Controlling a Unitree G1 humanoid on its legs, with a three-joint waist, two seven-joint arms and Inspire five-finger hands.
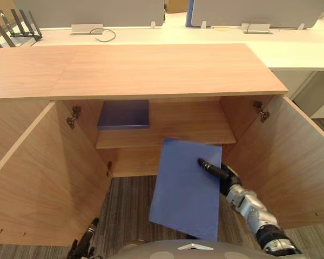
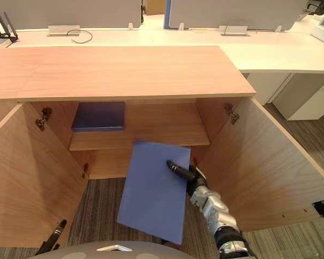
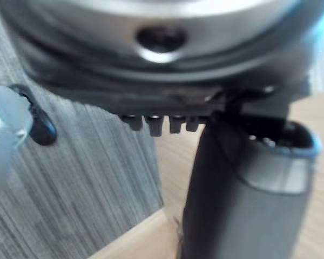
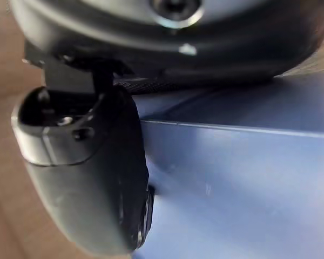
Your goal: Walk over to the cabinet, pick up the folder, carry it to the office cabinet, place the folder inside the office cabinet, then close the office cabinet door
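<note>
Placement seems in hand: right hand (image 1: 222, 174) pinches folder (image 1: 183, 197) before open cabinet (image 1: 151, 70); next it likely needs levelling, sliding onto shelf (image 1: 197, 127), then release.

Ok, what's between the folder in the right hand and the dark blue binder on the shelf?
Just bare shelf between the folder and the dark blue binder, in the left eye view.

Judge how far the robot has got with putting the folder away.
Done: the folder is picked up and brought to the open office cabinet. In hand: the right hand pinches it just before the shelf. To do: set it inside and close the doors. The left hand hangs low.
</note>
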